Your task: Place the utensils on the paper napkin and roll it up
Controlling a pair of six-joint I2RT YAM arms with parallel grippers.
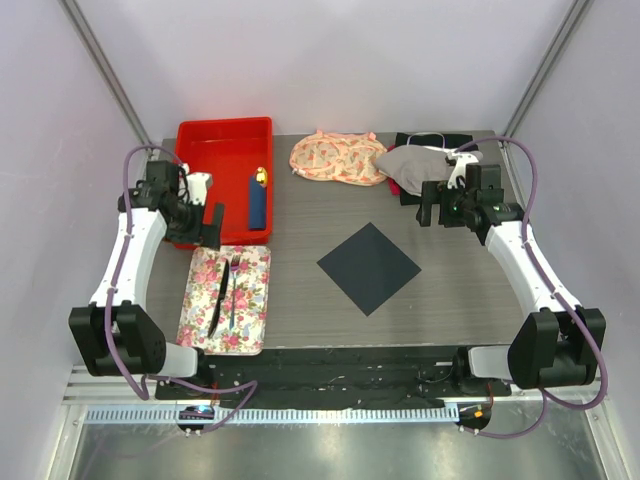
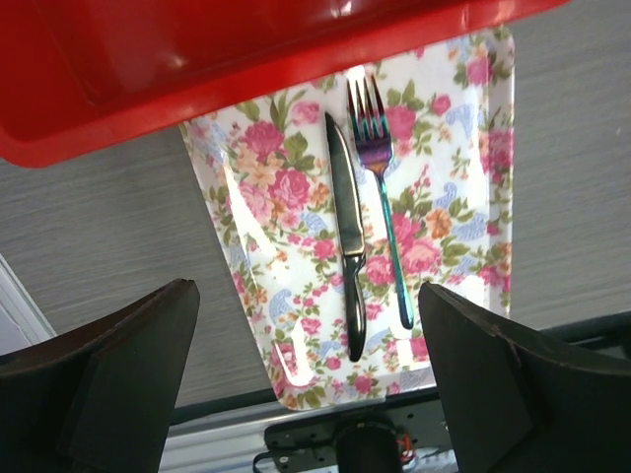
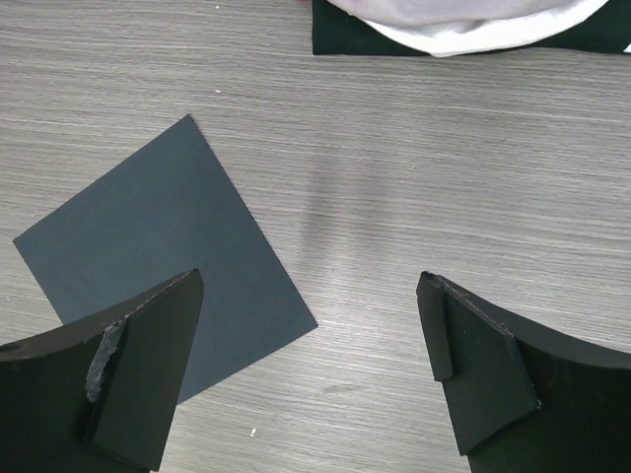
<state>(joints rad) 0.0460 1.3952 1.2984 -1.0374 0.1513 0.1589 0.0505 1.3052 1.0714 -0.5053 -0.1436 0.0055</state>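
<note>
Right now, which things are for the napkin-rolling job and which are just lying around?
For the job: fork, knife (both on the floral tray), paper napkin.

Just lying about: red bin, rolled-up blue napkin of gold cutlery inside it, flowery cloth, grey cloth, black cloth.
</note>
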